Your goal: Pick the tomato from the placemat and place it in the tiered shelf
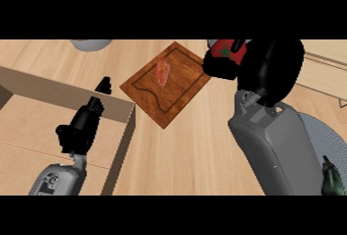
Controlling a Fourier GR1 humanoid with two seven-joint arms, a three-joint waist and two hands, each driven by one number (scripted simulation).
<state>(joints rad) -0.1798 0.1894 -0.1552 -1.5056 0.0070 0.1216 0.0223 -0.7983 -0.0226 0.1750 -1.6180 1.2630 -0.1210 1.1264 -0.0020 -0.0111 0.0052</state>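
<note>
The tomato is held aloft at one o'clock, enclosed by the curled fingers of the right hand, beyond the wooden board. The tiered shelf, a pale slatted edge, is judged to lie toward three o'clock, so the right arm is nearer. The left hand is seen at eight o'clock, fingers relaxed and straight. No legible writing is found

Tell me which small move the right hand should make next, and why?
Probably carry on toward the shelf. The right hand is curled round the tomato, held above the counter beside the cutting board, not over a shelf tier. The left hand rests open.
</note>
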